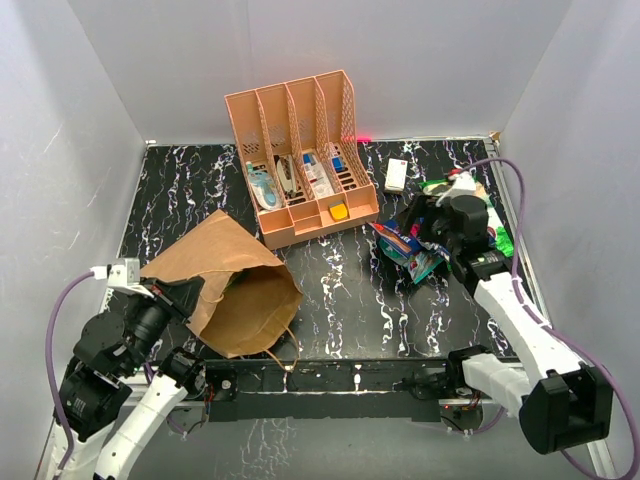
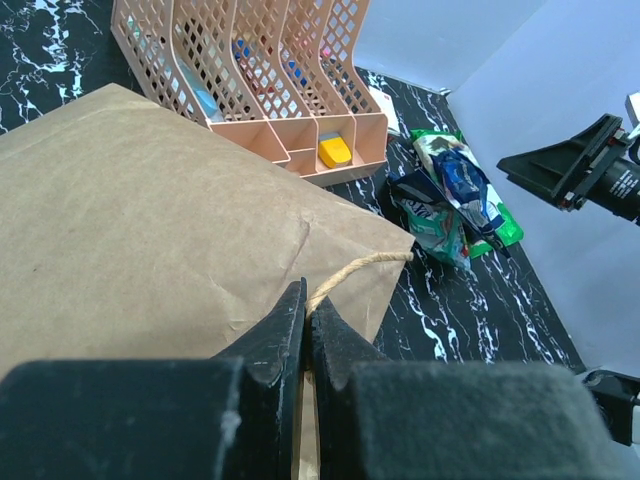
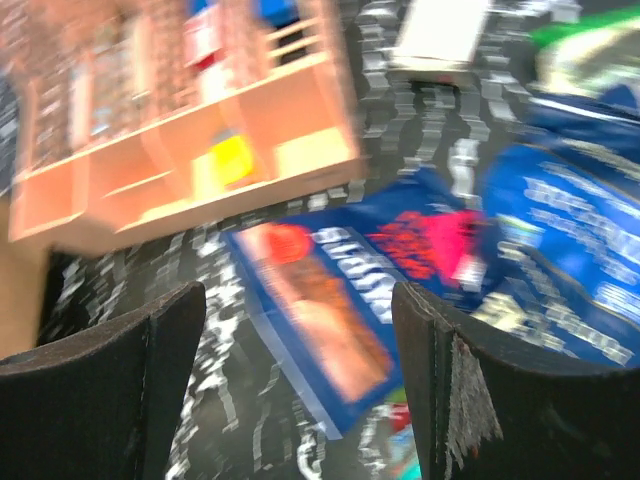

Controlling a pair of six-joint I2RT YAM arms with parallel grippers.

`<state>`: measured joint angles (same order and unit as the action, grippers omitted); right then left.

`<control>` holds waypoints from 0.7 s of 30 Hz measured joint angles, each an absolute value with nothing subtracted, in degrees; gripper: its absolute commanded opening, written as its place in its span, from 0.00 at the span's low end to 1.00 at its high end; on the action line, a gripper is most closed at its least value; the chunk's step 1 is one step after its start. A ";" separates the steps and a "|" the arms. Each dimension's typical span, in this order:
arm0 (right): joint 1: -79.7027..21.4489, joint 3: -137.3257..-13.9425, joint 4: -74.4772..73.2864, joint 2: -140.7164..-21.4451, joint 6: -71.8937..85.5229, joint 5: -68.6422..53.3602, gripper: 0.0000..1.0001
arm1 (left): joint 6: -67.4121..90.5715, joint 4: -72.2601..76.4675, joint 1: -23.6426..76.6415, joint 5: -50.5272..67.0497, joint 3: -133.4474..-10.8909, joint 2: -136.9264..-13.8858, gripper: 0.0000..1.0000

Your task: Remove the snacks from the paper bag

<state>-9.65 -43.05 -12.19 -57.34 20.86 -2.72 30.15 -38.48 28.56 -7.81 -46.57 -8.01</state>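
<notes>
The brown paper bag (image 1: pixel 235 285) lies on its side at the left, its mouth towards the near edge. My left gripper (image 2: pixel 307 300) is shut on the bag's twine handle (image 2: pixel 355 270); it sits by the bag's near left side (image 1: pixel 185 297). The snacks (image 1: pixel 420 250) lie in a heap on the right of the table: dark blue packets, a teal one, a green chip bag (image 1: pixel 503 240). My right gripper (image 3: pixel 297 295) hangs open just above a dark blue packet (image 3: pixel 345 320), nothing between its fingers. The right wrist view is blurred by motion.
An orange-pink slotted rack (image 1: pixel 300 130) with small items stands at the back centre, and a yellow piece (image 1: pixel 340 211) lies in its front tray. A white box (image 1: pixel 396 175) lies to the right of the rack. White walls close in the black marbled table (image 1: pixel 340 290).
</notes>
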 measured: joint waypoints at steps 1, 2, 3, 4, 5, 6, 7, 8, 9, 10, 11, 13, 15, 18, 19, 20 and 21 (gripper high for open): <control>-11.38 -43.05 -11.05 -57.04 20.18 -4.54 0.79 | 30.30 -38.70 28.56 -7.92 -46.87 -7.86 0.00; -14.15 -43.05 -9.61 -56.75 19.18 -5.80 0.80 | 30.55 -39.00 28.56 -8.01 -47.13 -7.55 0.00; -17.98 -43.03 -7.94 -56.55 17.80 -6.55 0.80 | 30.74 -39.22 28.56 -8.19 -47.35 -7.09 0.00; -21.56 -42.94 -6.37 -56.42 16.64 -7.16 0.79 | 30.96 -39.40 28.56 -8.36 -47.51 -6.55 0.00; -26.63 -42.57 -3.84 -56.27 14.57 -7.31 0.79 | 31.14 -39.55 28.56 -8.47 -47.68 -6.13 0.00; -31.94 -42.06 -1.26 -56.21 12.27 -7.88 0.79 | 31.20 -39.55 28.56 -8.56 -47.77 -5.78 0.00; -37.01 -41.39 1.37 -56.27 9.80 -8.49 0.80 | 31.33 -39.59 28.53 -8.60 -47.88 -5.52 0.00; -41.41 -40.86 3.22 -56.53 7.25 -8.97 0.80 | 31.33 -39.57 28.49 -8.60 -47.94 -5.41 0.00; -45.71 -40.29 5.28 -56.97 4.29 -9.34 0.81 | 31.35 -39.57 28.49 -8.60 -47.94 -5.37 0.00; -49.63 -39.88 7.20 -57.71 1.21 -9.47 0.81 | 31.33 -39.64 28.49 -8.60 -47.94 -5.37 0.00; -53.34 -39.59 8.99 -58.72 -2.07 -9.39 0.81 | 31.33 -39.70 28.47 -8.62 -47.94 -5.37 0.00; -59.27 -39.62 11.53 -61.39 -7.90 -8.78 0.81 | 31.33 -39.81 28.47 -8.84 -47.94 -5.37 0.00; -64.60 -40.62 13.15 -65.56 -14.06 -8.10 0.81 | 31.33 -40.03 28.45 -9.06 -47.94 -5.32 0.00; -70.35 -44.21 13.93 -73.43 -23.16 -6.52 0.84 | 31.33 -40.12 28.45 -9.08 -47.94 -5.23 0.00; -71.44 -45.17 14.28 -75.46 -25.56 -6.00 0.84 | 31.31 -40.10 28.45 -9.06 -47.92 -5.23 0.00; -72.60 -46.13 14.94 -77.71 -28.34 -5.56 0.85 | 31.24 -40.05 28.45 -9.04 -47.92 -5.23 0.00; -73.38 -46.83 15.64 -79.59 -30.81 -5.41 0.85 | 31.16 -39.99 28.45 -9.02 -47.90 -5.21 0.00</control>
